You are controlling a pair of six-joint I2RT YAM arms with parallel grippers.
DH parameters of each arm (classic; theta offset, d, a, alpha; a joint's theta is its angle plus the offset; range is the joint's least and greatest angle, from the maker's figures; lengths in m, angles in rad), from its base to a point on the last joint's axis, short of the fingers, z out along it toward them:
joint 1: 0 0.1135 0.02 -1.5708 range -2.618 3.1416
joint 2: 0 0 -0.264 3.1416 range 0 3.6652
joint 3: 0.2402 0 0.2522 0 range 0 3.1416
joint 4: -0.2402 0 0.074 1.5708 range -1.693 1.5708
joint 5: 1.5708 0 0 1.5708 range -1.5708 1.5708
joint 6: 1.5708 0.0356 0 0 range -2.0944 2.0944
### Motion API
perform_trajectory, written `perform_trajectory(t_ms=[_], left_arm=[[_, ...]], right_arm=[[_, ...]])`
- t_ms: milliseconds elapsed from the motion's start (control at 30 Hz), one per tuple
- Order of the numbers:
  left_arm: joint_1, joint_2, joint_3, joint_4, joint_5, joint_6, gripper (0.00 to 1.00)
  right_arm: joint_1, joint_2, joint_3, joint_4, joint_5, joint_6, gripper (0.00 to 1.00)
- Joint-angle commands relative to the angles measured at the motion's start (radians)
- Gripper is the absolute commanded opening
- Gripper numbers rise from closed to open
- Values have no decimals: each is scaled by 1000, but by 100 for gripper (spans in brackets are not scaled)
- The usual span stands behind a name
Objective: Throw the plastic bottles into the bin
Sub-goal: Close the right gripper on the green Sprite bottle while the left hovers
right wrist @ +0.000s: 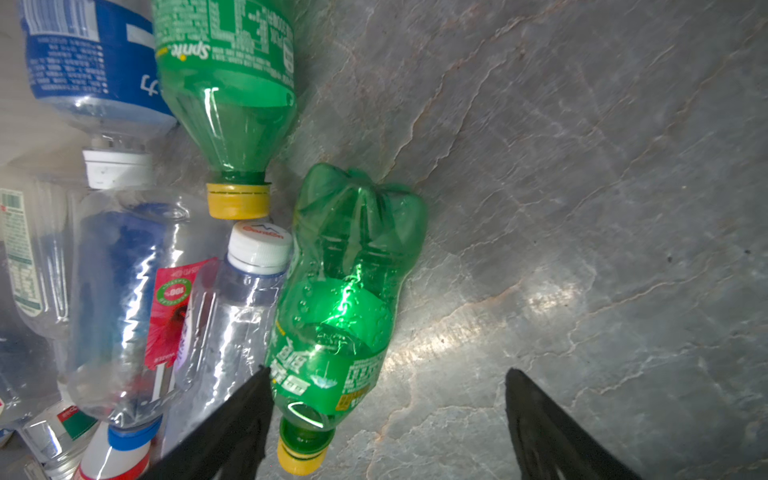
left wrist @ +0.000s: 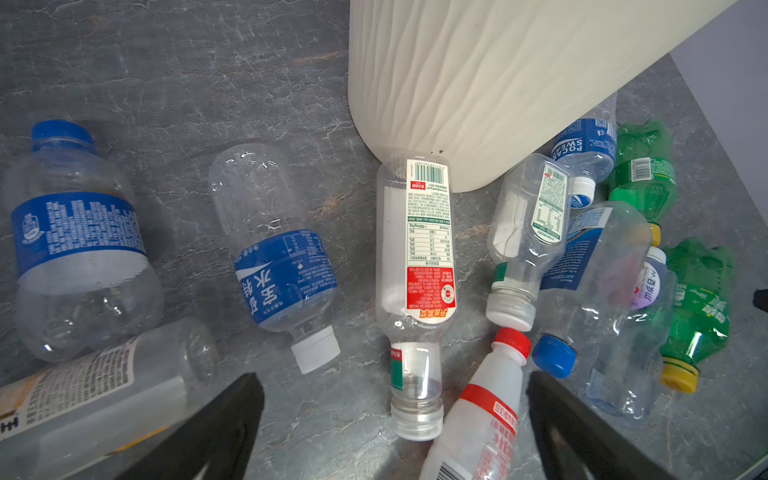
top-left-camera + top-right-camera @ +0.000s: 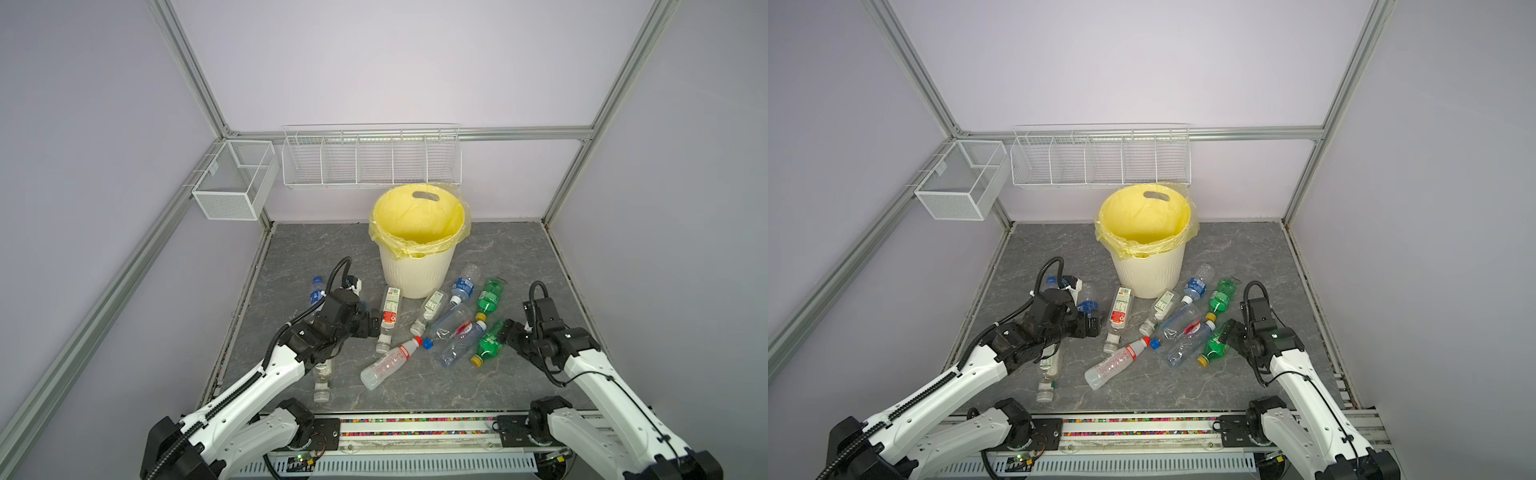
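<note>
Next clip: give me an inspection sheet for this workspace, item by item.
Surface: grey marbled tabletop, no spills seen.
Job's things: plastic bottles all lying on the tabletop, most clustered in front of the bin; bin upright, yellow liner in place, no bottle seen inside.
Clutter: nothing seen.
Grippers: left gripper open over the red-and-white-labelled bottle; right gripper open over a green bottle; neither holds anything.
Cables: a black cable arches above each wrist.
Surroundings: two white wire baskets on the frame, nothing seen inside; plain walls.
</note>
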Motion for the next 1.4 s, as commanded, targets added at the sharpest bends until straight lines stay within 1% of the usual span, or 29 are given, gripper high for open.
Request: perform_trajectory(t_ms=[0,100,167,367,467,500,533,567,667,733,833,967,1133,1267,1367], left_arm=[[-4,18,-3,29,-3,25,99],[-4,16,-16,43,-3,4,99],[-4,4,-32,66,17,-4,99],[-4,-31,-62,95,13,-28,99],[-4,-27,-64,99,14,-34,99],[-3,-23,-63,99,14,-34,99],[-4,-19,-62,97,12,-36,99],[-4,-16,-62,99,13,-36,99],[-4,-4,-57,98,16,-39,99],[-3,2,-52,95,15,-38,99],[-4,2,-45,89,15,-38,99],[-4,3,-42,88,6,-39,99],[-4,11,-39,84,2,-43,99],[-4,9,-25,55,-27,-40,99],[-4,4,-27,57,-28,-43,99]], right_arm=[[24,55,-13,48,-2,58,89],[26,114,-8,70,-5,64,89],[27,142,-2,81,-5,73,93],[27,172,-11,133,8,91,96],[27,208,-3,139,7,88,99],[27,218,-1,141,7,85,95],[28,225,-3,145,7,84,89],[27,229,-7,152,7,83,86],[27,241,-23,167,17,85,83],[28,247,-33,175,23,84,76],[28,250,-40,178,31,83,71],[28,255,-45,186,32,76,70],[28,265,-42,167,47,68,60],[27,221,-45,142,61,52,57],[27,184,-38,118,68,37,57]])
